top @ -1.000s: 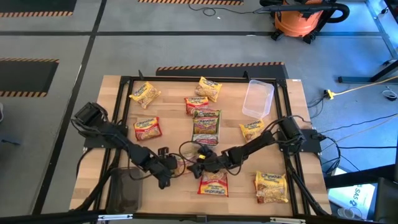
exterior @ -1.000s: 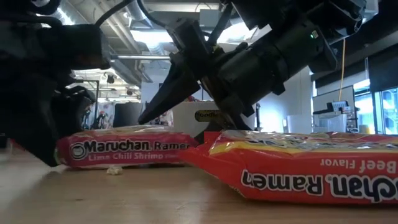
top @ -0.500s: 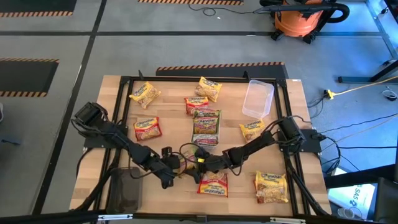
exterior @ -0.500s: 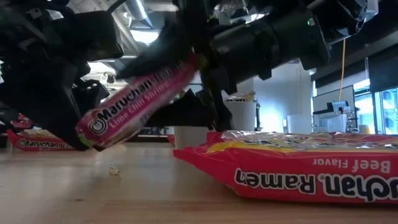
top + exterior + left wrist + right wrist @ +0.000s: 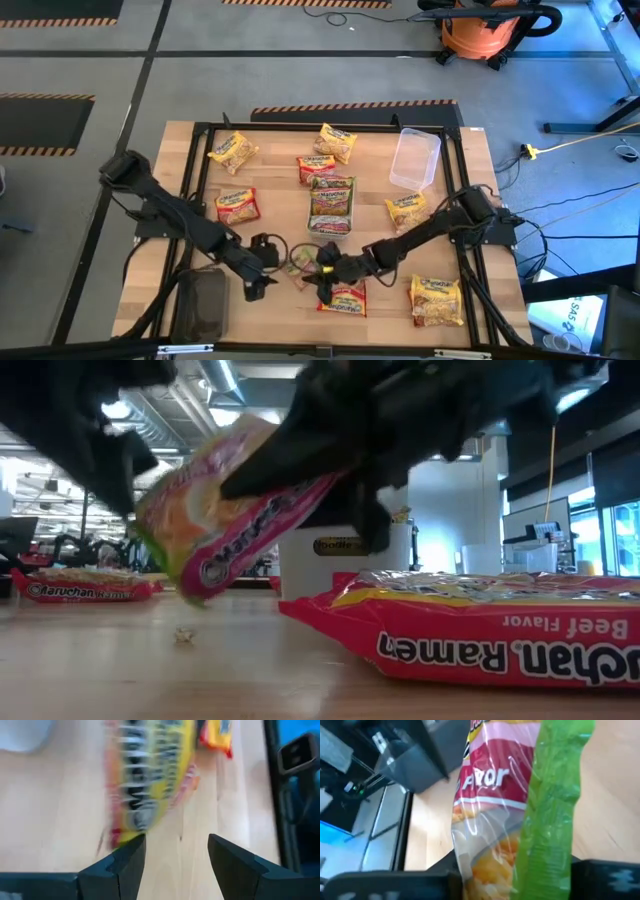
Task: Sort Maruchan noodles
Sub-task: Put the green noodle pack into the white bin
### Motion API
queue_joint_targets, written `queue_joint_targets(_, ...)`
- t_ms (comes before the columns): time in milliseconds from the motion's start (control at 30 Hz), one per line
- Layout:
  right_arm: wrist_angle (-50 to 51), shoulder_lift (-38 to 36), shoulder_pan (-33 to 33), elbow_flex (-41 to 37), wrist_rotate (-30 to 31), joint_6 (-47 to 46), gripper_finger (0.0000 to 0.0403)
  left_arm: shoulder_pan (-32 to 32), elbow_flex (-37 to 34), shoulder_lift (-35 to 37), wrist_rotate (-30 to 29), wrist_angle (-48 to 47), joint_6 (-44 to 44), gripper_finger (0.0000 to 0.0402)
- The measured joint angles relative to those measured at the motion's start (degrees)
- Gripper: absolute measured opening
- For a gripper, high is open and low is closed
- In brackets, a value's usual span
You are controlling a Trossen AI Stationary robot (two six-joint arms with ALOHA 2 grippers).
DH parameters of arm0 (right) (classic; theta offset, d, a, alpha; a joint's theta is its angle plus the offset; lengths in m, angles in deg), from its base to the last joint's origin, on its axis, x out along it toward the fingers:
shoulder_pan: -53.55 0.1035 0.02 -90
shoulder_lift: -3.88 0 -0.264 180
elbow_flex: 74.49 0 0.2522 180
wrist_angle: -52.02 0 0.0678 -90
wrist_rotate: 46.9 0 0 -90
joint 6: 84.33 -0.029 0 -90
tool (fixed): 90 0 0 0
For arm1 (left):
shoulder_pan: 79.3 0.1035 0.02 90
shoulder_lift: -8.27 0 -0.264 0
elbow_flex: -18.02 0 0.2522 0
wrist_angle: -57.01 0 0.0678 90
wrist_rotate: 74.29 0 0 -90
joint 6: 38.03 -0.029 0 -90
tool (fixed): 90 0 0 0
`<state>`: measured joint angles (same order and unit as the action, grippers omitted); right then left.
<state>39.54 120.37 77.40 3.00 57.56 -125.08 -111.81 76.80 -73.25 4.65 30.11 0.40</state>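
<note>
Wood table (image 5: 180, 150) | R pincer (image 5: 312, 268) clamped on pink/green-edged noodle pkt (image 5: 215, 510), tilted | L pincer (image 5: 175, 852) apart

a pink, green and orange packet (image 5: 225, 510) is showing white lettering in the low view, with a bright green edge in the right wrist view. a red and yellow packet (image 5: 480, 625) is lying on the pale wooden table (image 5: 280, 320), reading white "ramen". more packets are showing yellow, red and green wrappers. a clear tray (image 5: 415, 158) is sitting near the far edge, a dark tray (image 5: 205, 310) near the front. both arms are black.
</note>
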Motion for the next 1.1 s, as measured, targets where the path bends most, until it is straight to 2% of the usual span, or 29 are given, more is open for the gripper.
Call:
queue_joint_targets(167,2.25,-2.68,3.45,0.02,4.13,6.59,0.0109,0.06,0.0,3.88,-0.46,3.65,0.0,0.0208)
queue_joint_targets(300,1.87,-2.96,5.61,0.04,7.18,10.68,0.0097,0.05,0.0,4.41,-1.08,7.66,-0.06,0.0208)
queue_joint_targets(500,0.4,-2.96,5.32,0.02,6.48,13.73,0.0101,0.94,0.0,4.37,-1.11,9.55,-1.69,0.0215)
queue_joint_targets(700,-3.38,-2.96,4.55,0.13,2.83,17.38,0.01,1.27,0.0,4.33,-0.9,11.29,-2.62,0.0263)
queue_joint_targets(800,-4.22,-2.96,4.45,0.13,3.79,19.06,0.0098,1.29,0.0,4.33,-1.65,11.37,-2.68,0.0282)
queue_joint_targets(967,-4.51,-2.96,2.52,0.13,3.91,18.29,0.0107,1.29,-0.02,4.31,-1.91,13.67,-3.63,0.0285)
queue_joint_targets(1100,-8.59,-2.93,2.19,0.13,3.93,20.43,0.0105,1.38,-0.02,4.31,-4.08,14.05,-4.63,0.0283)
